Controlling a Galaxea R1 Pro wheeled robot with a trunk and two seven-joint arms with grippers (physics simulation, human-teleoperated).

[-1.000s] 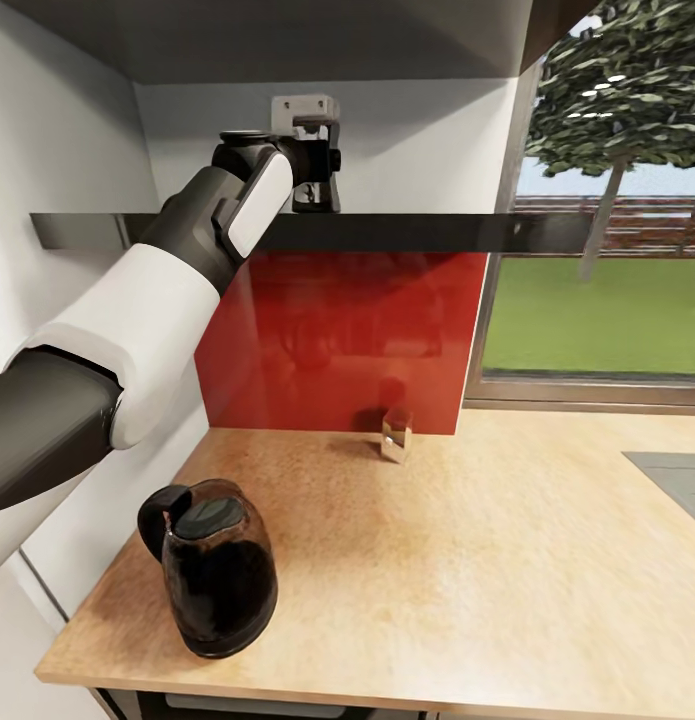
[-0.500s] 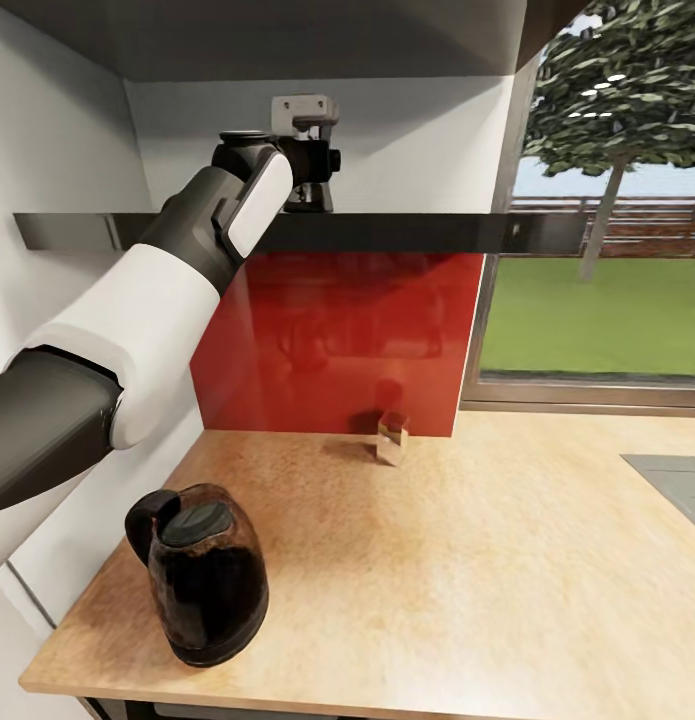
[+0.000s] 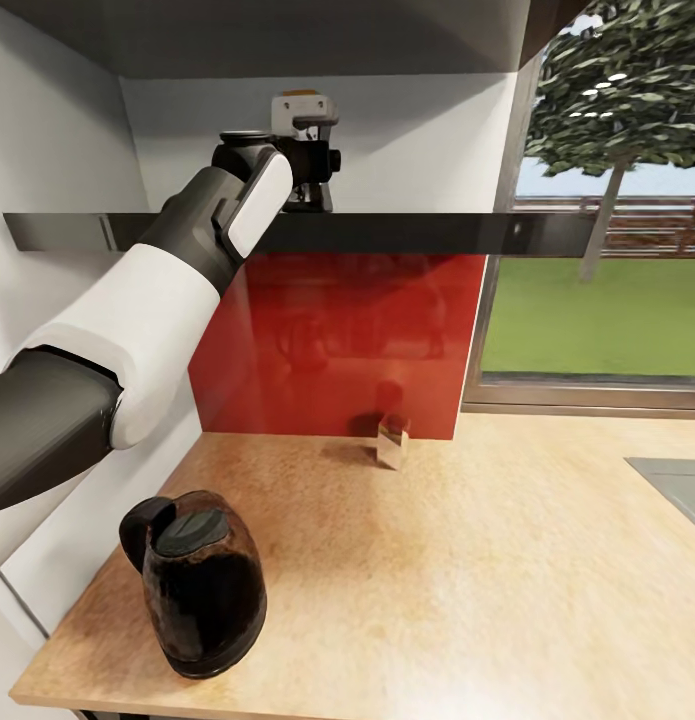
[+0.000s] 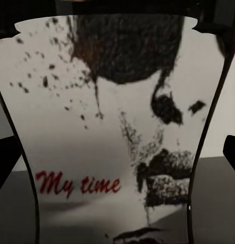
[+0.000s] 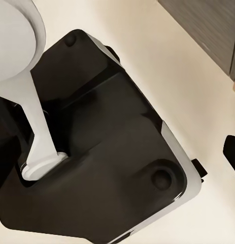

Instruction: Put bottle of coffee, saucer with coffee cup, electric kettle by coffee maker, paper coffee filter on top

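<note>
Home kitchen: wood countertop (image 3: pixel 467 560), kettle (image 3: pixel 202 590), red splashback (image 3: pixel 347 340), sink (image 3: pixel 677 480).

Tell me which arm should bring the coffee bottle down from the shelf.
Left. Its gripper is already up at the shelf, with the bottle's label close between its fingers. The right gripper points down at the robot's base.

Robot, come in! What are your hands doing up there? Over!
Left hand up at kitchen shelf, around bottle of coffee. Grip unconfirmed. Electric kettle sits below on kitchen countertop.

obstacles: electric kettle (image 3: pixel 197 590), small jar (image 3: pixel 394 440) | kitchen countertop (image 3: pixel 507 580) between: open
</note>
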